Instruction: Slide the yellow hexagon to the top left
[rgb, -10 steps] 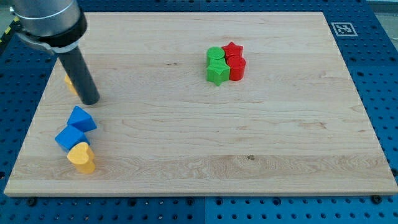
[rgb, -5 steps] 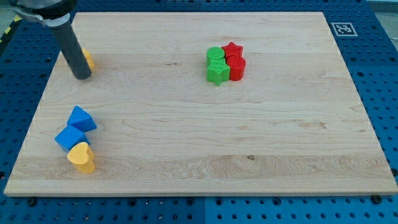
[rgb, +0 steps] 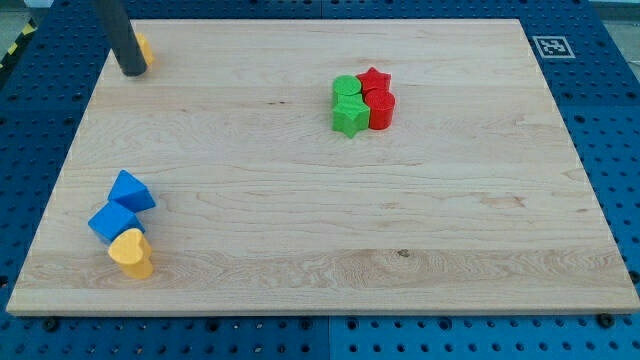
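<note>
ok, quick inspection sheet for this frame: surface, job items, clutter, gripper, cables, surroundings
Surface: wooden board, flat, no damage seen.
Job's things: yellow hexagon near the board's top left corner, mostly hidden behind the rod; shape hard to confirm.
Clutter: blue triangle, blue block and yellow heart clustered at the view's lower left; green cylinder, green star, red star and red cylinder packed together above centre.
Grippers: none fitted; my tip sits at the view's left of the yellow hexagon, against it as far as I can tell.
Cables: nothing seen.
Surroundings: blue perforated base; printed marker tag at the view's top right.
</note>
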